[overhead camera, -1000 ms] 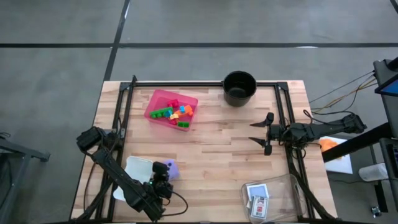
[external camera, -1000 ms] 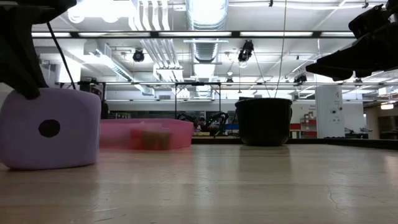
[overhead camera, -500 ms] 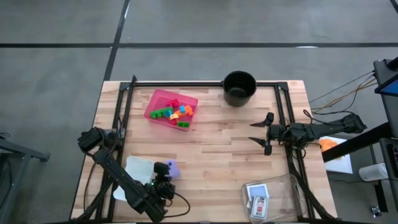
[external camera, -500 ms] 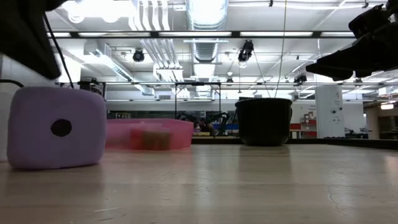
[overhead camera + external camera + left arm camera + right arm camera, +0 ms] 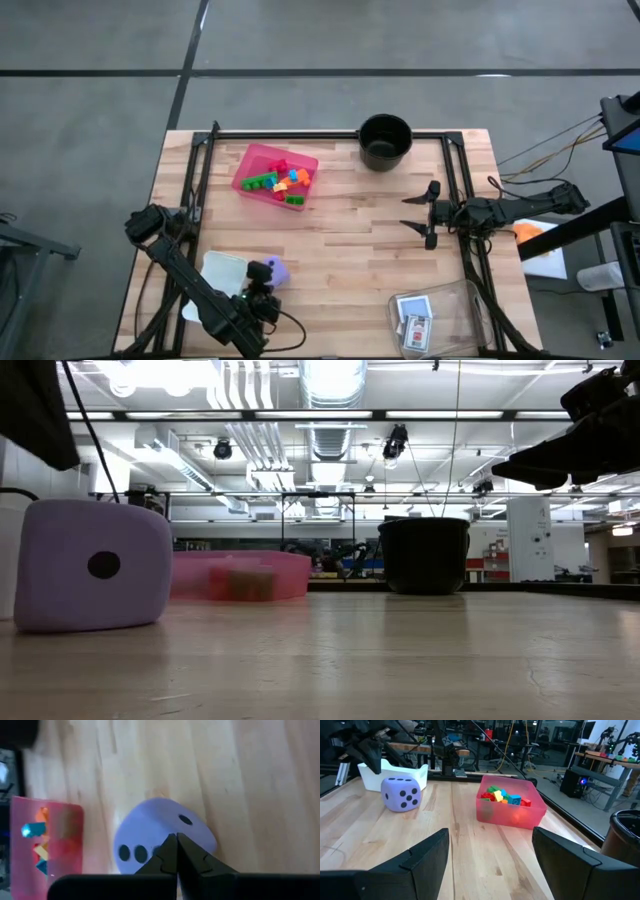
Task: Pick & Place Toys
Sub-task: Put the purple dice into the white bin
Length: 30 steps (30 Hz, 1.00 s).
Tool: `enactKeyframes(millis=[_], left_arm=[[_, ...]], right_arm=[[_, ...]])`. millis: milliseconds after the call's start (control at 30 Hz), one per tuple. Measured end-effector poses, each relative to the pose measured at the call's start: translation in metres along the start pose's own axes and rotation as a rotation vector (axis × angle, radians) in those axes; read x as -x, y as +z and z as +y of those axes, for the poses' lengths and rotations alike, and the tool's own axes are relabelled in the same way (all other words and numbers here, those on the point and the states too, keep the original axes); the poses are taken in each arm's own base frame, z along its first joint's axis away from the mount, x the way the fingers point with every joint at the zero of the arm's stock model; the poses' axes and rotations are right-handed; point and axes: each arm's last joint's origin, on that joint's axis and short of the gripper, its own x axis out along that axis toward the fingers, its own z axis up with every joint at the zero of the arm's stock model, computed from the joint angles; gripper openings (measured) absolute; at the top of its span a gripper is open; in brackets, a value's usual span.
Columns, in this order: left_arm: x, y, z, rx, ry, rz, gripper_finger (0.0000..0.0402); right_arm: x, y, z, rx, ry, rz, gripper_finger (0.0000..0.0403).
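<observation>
Two dark robot arms work over a pale wooden plank table [image 5: 340, 240] edged by a black metal frame, standing on a grey floor crossed by dark lines. Beyond the table, the low view shows a large workshop hall with ceiling ducts, strip lights and benches.

The pink tray [image 5: 255, 165] is the landmark. Small bricks [image 5: 282, 183] in green, red, orange and yellow lie piled inside it. The black round pot [image 5: 385, 141] stands to its right, at the table's far edge. The right claw [image 5: 415, 215] hovers farther right, past the pot toward the near side, fingers spread wide, holding nothing.

Well toward the near edge from the tray sits the purple die [image 5: 277, 270] with dark dots, resting on the table beside a white container [image 5: 222, 272]. The left claw [image 5: 261, 292] hangs just above the die, its fingertips pressed together, empty. A clear tub [image 5: 455, 310] at the near right corner holds cards [image 5: 414, 322].
</observation>
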Motion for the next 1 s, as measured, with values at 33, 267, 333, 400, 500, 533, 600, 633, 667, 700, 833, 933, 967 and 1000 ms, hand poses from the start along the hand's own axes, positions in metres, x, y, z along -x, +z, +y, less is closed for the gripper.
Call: enactKeyframes(millis=[33,267,333,400,500,533,600,633,667,700,833,933,967,1000], left_arm=[[0.0,0.0,0.0,-0.002,-0.011,0.008,0.0003],[0.0,-0.002,-0.001,-0.016,-0.054,0.047,0.0083],[0.0,-0.003,-0.001,-0.021,-0.053,0.048,0.012],[0.0,-0.004,-0.001,-0.023,-0.05,0.051,0.0157],[-0.006,-0.009,-0.002,-0.039,-0.038,0.071,0.0206],[-0.009,-0.012,-0.003,-0.044,-0.034,0.083,0.0219],[-0.016,-0.019,-0.005,-0.059,-0.031,0.111,0.0239],[-0.02,-0.023,-0.006,-0.067,-0.024,0.121,0.0245],[-0.024,-0.027,-0.007,-0.074,-0.009,0.124,0.0249],[-0.027,-0.029,-0.007,-0.078,0.003,0.122,0.0251],[-0.036,-0.037,-0.007,-0.093,0.054,0.111,0.0251],[-0.038,-0.038,-0.007,-0.091,0.073,0.097,0.0244],[-0.039,-0.038,-0.007,-0.09,0.078,0.092,0.0239],[-0.039,-0.038,-0.007,-0.086,0.084,0.086,0.0232]], right_arm=[[0.0,0.0,0.0,0.0,0.0,0.0,0.0285],[0.0,0.0,0.0,0.0,0.0,0.0,0.0285],[0.0,0.0,0.0,0.0,0.0,0.0,0.0285],[0.0,0.0,0.0,0.0,0.0,0.0,0.0285],[0.0,0.0,0.0,0.0,0.0,0.0,0.0285],[0.0,0.0,0.0,0.0,0.0,0.0,0.0285],[0.0,0.0,0.0,0.0,0.0,0.0,0.0285],[0.0,0.0,0.0,0.0,0.0,0.0,0.0285],[0.0,0.0,0.0,0.0,0.0,0.0,0.0285],[0.0,0.0,0.0,0.0,0.0,0.0,0.0285],[0.0,0.0,0.0,0.0,0.0,0.0,0.0285],[0.0,0.0,0.0,0.0,0.0,0.0,0.0285],[0.0,0.0,0.0,0.0,-0.001,0.0,0.0285],[0.0,0.0,0.0,0.0,0.0,0.0,0.0285]])
